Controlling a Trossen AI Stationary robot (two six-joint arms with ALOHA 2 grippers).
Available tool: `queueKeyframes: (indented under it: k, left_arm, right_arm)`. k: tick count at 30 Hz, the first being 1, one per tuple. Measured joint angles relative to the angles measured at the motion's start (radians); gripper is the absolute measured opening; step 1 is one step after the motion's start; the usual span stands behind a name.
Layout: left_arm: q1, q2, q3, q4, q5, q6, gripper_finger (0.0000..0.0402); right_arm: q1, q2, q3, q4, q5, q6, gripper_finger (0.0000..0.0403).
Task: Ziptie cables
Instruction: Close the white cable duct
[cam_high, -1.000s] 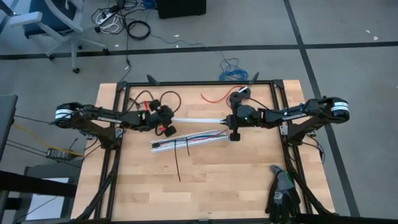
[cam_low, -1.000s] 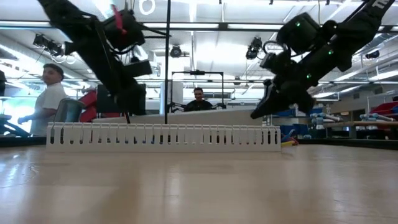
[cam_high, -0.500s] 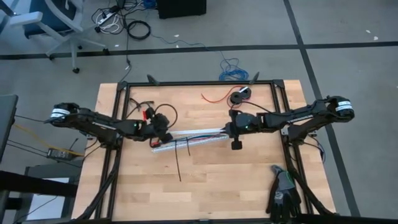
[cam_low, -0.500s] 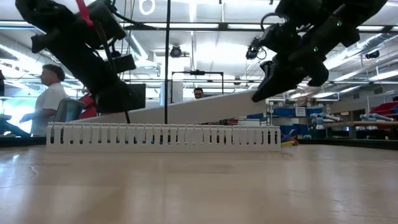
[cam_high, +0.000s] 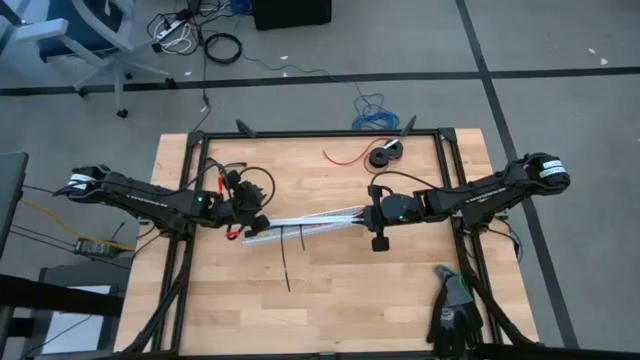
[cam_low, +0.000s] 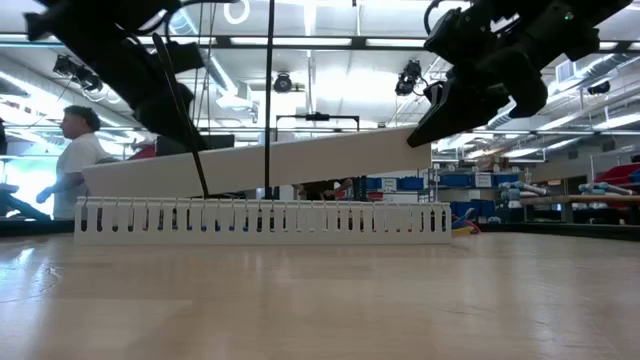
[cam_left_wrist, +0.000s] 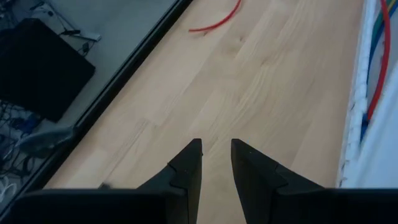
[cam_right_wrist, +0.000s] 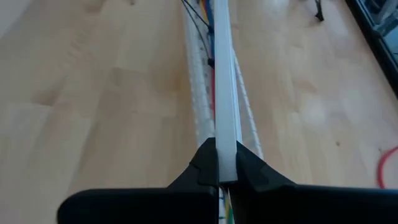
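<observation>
The cables (cam_high: 322, 222), thin red, blue and green wires, lie inside a white slotted duct (cam_low: 265, 217) on the table's middle; they also show in the left wrist view (cam_left_wrist: 375, 68). My right gripper (cam_high: 368, 213) is shut on a long white cover strip (cam_low: 260, 165) that slants above the duct. My left gripper (cam_left_wrist: 216, 155) hovers at the duct's left end (cam_high: 250, 212), its fingers a narrow gap apart with only bare wood showing between them. Whether the strip's low left end (cam_low: 95, 180) touches the duct, I cannot tell. My right gripper pinches the white strip's right end (cam_right_wrist: 224, 146) between its two fingers, one on each long side. The fingers come from the table's right and lie along the strip. The strip is tilted, its held end high (cam_low: 415, 140) and its left end low over the duct.
Thin black strips (cam_high: 286, 255) stand up from the duct. A single red wire (cam_high: 345, 155) and two black rolls (cam_high: 383, 155) lie at the far side, black gloves (cam_high: 455, 312) at the near right corner. Black frame rails (cam_high: 300, 134) edge the table. People (cam_low: 78, 150) stand beyond it.
Both grippers have gone toward the table's near edge, bringing the white strip from behind the duct to over it. The strip, level before, now slants with its right end raised. My left gripper has also drawn toward the table's left edge.
</observation>
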Motion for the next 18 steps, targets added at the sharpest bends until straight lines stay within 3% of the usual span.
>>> queueKeyframes:
  k: [18]
  left_arm:
    - [-0.082,-0.014,0.002,-0.136,-0.019,-0.142,0.0094]
  right_arm:
    - [0.158,-0.032,0.0,-0.039,0.029,0.142,0.0003]
